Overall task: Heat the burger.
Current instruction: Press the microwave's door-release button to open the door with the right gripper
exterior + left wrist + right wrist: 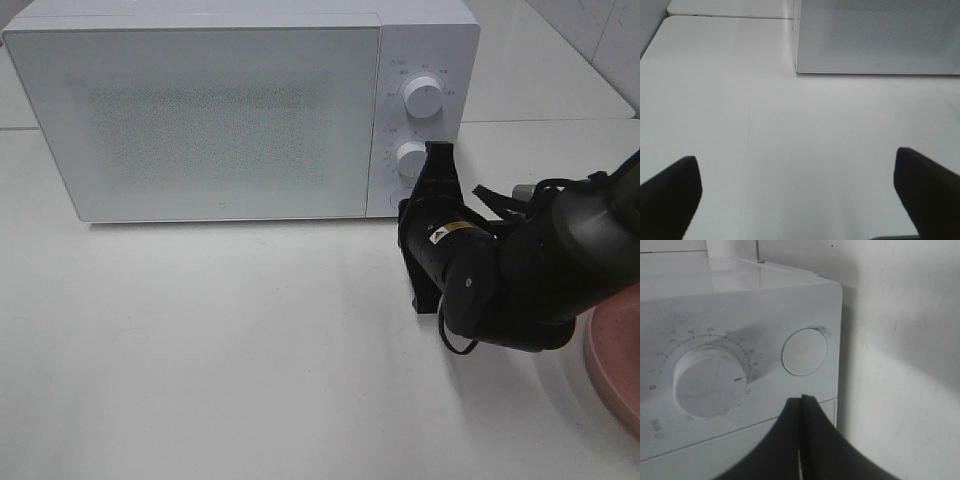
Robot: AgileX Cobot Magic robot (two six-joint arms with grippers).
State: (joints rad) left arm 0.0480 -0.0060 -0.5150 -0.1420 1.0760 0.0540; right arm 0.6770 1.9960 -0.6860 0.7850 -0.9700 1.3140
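Nearby: microwave (200,110), pink plate (615,360), right gripper (801,401).

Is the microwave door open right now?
No. The door lies flush with the control panel, and no gap shows along its edge.

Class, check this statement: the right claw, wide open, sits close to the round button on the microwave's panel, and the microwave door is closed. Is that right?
No. The right claw is shut, fingertips pressed together, as the right wrist view shows. It does sit close to the round button on the microwave, whose door is closed.
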